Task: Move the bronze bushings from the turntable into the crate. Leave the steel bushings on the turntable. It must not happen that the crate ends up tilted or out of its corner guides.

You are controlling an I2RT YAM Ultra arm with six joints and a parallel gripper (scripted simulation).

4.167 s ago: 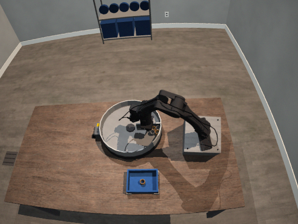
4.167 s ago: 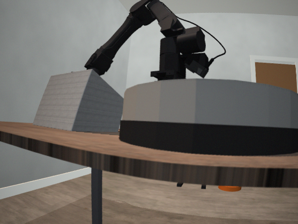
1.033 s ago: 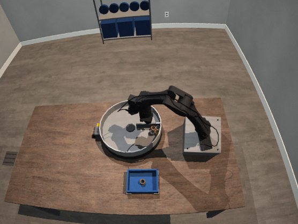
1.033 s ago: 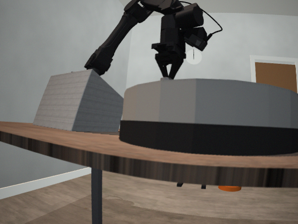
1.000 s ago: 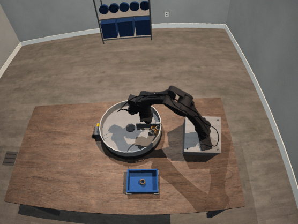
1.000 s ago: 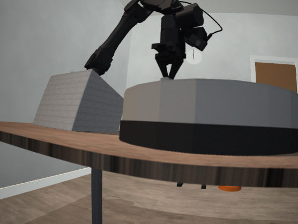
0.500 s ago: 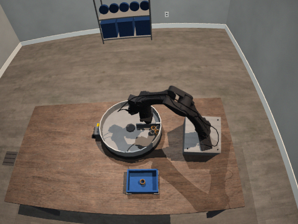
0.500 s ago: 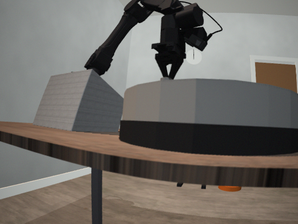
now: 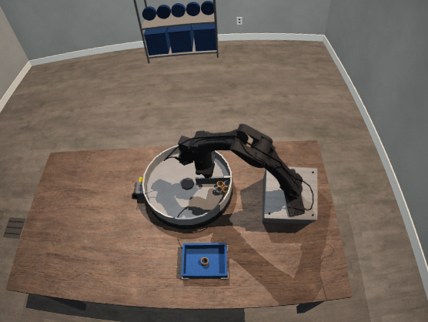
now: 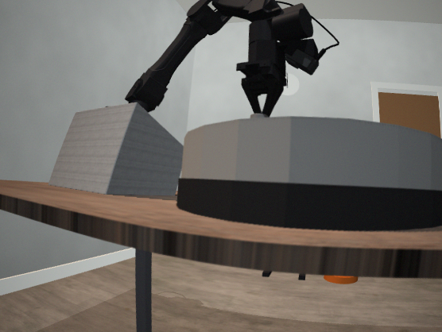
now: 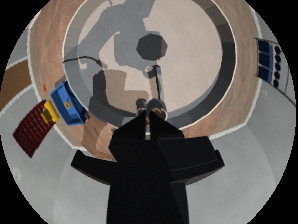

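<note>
The round grey turntable (image 9: 188,189) sits mid-table. A cluster of bronze bushings (image 9: 222,186) and steel bushings (image 9: 218,189) lies in its right wedge. One bronze bushing (image 9: 204,258) lies in the blue crate (image 9: 204,260) at the table's front. My gripper (image 10: 260,113) hangs over the turntable's rear right part at rim height, left of the cluster. Its fingers are pinched together on a small pale ring at the tips (image 10: 257,116), apparently a bushing held by its wall. It also shows in the wrist view (image 11: 154,103), where its colour is hard to tell.
A grey pedestal (image 9: 290,200) carries the arm at the right. A dark hub (image 9: 187,183) and a divider bar (image 9: 208,178) stand inside the turntable. A small motor box (image 9: 138,189) sits at its left edge. A shelf (image 9: 178,28) stands by the far wall.
</note>
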